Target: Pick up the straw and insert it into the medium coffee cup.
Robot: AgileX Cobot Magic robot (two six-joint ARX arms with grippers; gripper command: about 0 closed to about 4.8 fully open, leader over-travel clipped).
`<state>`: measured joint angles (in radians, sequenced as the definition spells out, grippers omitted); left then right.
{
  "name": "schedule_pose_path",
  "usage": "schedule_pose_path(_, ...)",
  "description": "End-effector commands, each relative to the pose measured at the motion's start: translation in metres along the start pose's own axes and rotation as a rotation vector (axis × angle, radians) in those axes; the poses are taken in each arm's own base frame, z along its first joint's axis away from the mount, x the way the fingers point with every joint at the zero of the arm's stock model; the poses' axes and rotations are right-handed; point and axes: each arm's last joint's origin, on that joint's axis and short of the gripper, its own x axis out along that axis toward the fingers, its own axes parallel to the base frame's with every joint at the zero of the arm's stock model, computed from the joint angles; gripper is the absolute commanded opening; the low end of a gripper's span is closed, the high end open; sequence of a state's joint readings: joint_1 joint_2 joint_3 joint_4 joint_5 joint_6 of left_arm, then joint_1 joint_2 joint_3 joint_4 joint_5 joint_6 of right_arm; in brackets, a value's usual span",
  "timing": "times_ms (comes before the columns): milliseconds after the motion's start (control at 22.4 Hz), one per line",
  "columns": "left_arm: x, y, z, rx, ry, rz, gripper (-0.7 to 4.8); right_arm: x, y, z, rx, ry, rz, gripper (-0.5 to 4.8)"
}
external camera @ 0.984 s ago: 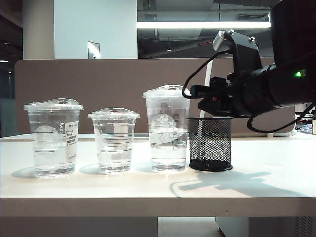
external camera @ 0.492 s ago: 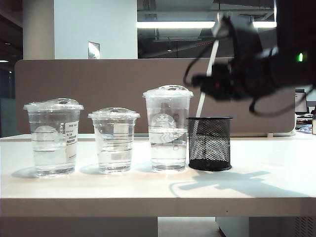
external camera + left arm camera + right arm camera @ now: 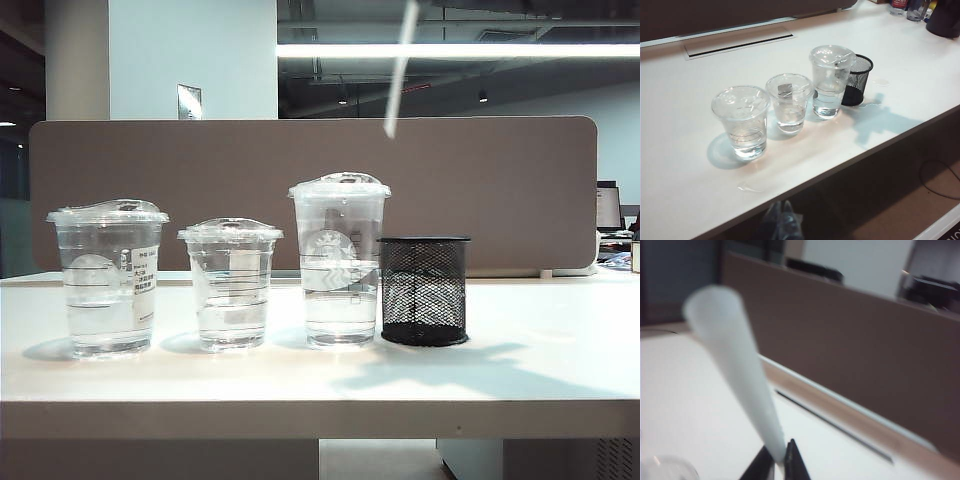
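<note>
The straw (image 3: 747,390) is clamped at one end between the closed jaws of the right end effector (image 3: 778,457), itself above the exterior frame; only the free end (image 3: 400,70) is seen there, hanging high over the tallest cup (image 3: 339,260) and the mesh holder (image 3: 425,290). The left end effector is not seen there, but is closed and empty. The medium coffee cup (image 3: 108,278) stands close beside the short one, leftmost on the bench (image 3: 520,375). Risk noted: so long a lever could swing, miss the lid opening, or enter a wrong cup. A white sticker (image 3: 145,285) is carried, print unreadable; the round logo on the tallest cup is probably a Starbucks siren.
</note>
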<state>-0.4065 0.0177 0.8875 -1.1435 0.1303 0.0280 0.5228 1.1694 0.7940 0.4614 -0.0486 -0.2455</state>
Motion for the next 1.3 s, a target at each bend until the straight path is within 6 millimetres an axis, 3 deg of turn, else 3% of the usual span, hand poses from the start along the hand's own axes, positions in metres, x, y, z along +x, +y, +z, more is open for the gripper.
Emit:
schedule_pose_path(45,0.000,0.000,0.001,0.000,-0.008,-0.001,-0.03,0.013,0.007,0.038,-0.001,-0.073,0.120,0.40)
schedule_pose_path(179,0.000,0.000,0.001,0.003,-0.009,-0.001,-0.03,0.033,0.024,0.062,0.007,-0.127,0.187,0.40)
schedule_pose_path(313,0.000,0.000,0.001,0.004,-0.010,0.010,-0.03,0.060,0.047,0.068,0.015,-0.134,0.255,0.40)
schedule_pose_path(492,0.000,0.002,0.002,0.004,-0.014,0.069,-0.03,0.088,0.076,0.061,0.033,-0.103,0.324,0.40)
schedule_pose_path(581,0.000,0.002,0.002,0.003,-0.012,0.083,-0.03,0.098,0.097,0.044,0.051,-0.042,0.378,0.40)
schedule_pose_path(984,0.000,0.003,0.002,0.004,-0.012,0.086,-0.03,0.095,0.135,0.030,0.073,0.073,0.494,0.40)
schedule_pose_path(1297,0.000,0.003,0.002,0.004,-0.012,0.084,-0.03,0.102,0.146,0.013,0.067,0.129,0.512,0.40)
